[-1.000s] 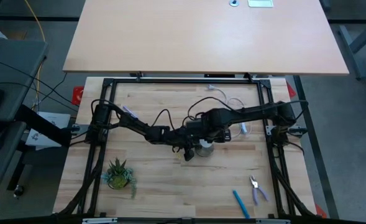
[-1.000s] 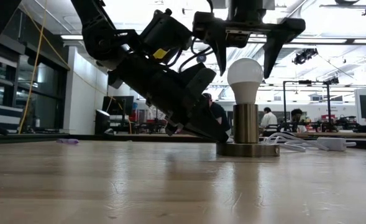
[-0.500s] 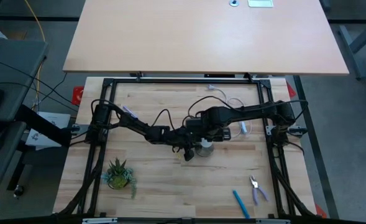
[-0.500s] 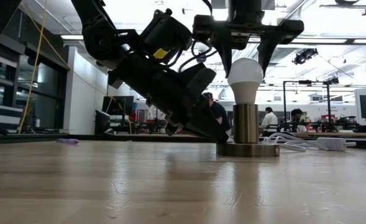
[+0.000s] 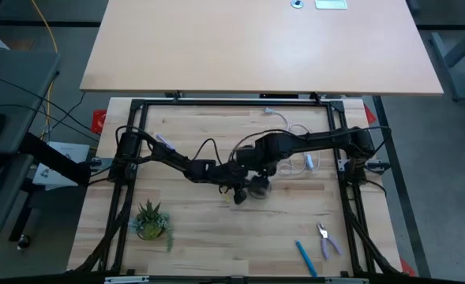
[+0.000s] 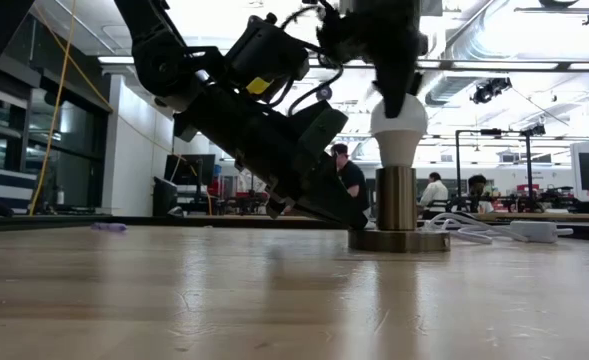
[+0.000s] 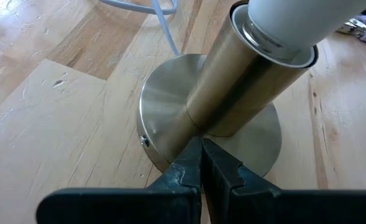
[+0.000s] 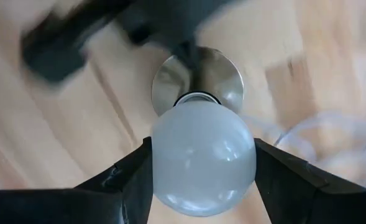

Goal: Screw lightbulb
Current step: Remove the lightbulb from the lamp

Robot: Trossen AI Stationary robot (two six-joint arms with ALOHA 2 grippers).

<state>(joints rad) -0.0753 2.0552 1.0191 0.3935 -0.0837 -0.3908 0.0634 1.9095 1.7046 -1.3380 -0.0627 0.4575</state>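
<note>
lightbulb [image 7: 294, 25] cut off at edge, left claw [image 8: 77, 37] blurred

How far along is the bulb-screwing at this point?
Done: the lightbulb sits upright in the socket. In hand: the right gripper clamps the bulb from above, while the left gripper presses shut against the socket's base. Left: how far the thread is in is hidden; release remains.

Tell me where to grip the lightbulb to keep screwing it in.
Grip the lightbulb across its widest round part, from straight above, as the right gripper does now: it stands upright in the socket, whose base the left gripper pins.
</note>
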